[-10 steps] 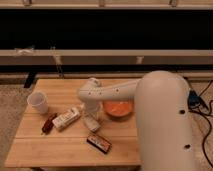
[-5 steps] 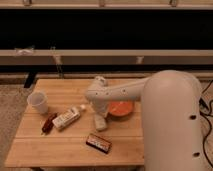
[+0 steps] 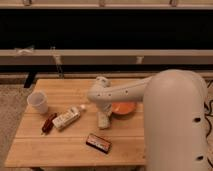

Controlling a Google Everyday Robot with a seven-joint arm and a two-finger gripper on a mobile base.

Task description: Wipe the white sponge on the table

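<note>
The light wooden table point(image 3: 55, 150) fills the lower middle of the camera view. My arm reaches in from the right, and my gripper point(image 3: 104, 121) points down at the table's middle, just left of the orange bowl point(image 3: 125, 108). A small off-white block, the white sponge point(image 3: 104, 123), shows at the gripper's tip on the table top. The gripper covers most of it, and I cannot tell the two apart clearly.
A white cup point(image 3: 38, 102) stands at the table's left. A white printed packet point(image 3: 67, 118) and a dark red stick point(image 3: 48, 122) lie left of the gripper. A dark bar with light lettering point(image 3: 98, 142) lies near the front edge. My large arm housing point(image 3: 175, 125) covers the table's right side.
My gripper has shifted a little to the right, toward the orange bowl. The off-white block has moved right with it.
</note>
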